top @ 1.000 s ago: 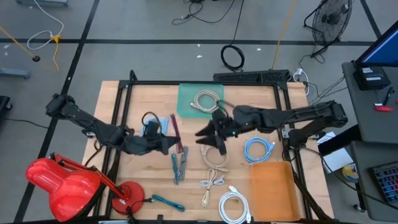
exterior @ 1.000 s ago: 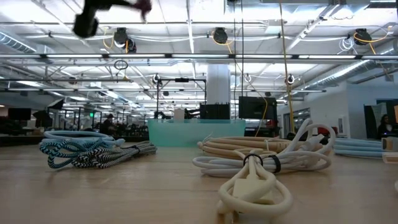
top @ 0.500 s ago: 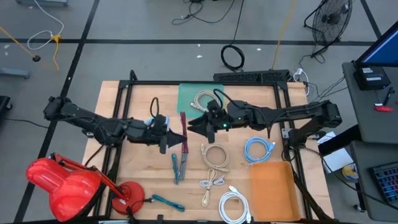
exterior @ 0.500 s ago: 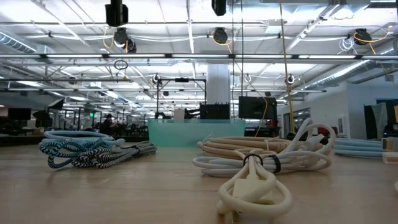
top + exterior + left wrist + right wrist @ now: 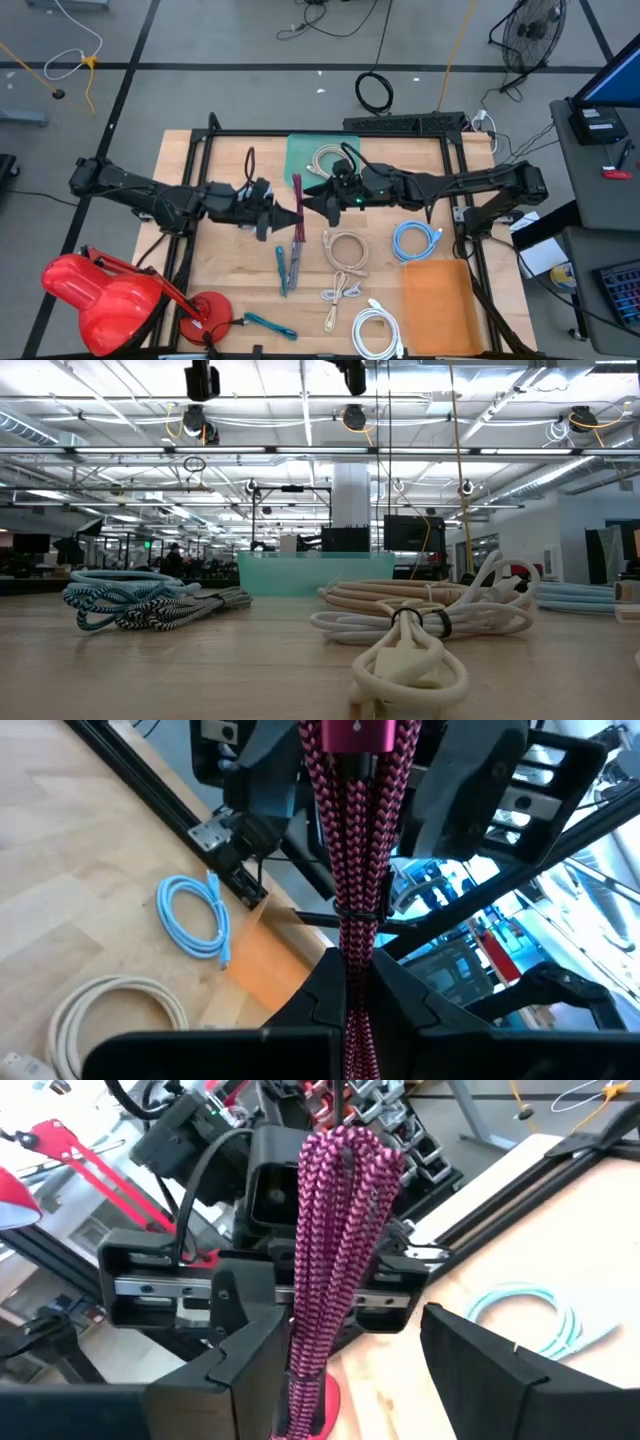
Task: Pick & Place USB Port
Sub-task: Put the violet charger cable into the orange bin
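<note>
My left gripper (image 5: 283,213) is clamped on the magenta braided cable (image 5: 297,208), which hangs in the air above the middle of the table (image 5: 420,170), bundled and tied. My right gripper (image 5: 308,203) faces it from the right with its fingers (image 5: 478,1365) spread wide on either side of the bundle, gripping nothing. The cable looks light and floppy, its braid grippy rather than slick. I judge the tied middle the surest place to hold.

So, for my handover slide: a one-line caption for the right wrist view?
Left pincer holds a magenta braided cable between the open right pincer's fingers.
</note>
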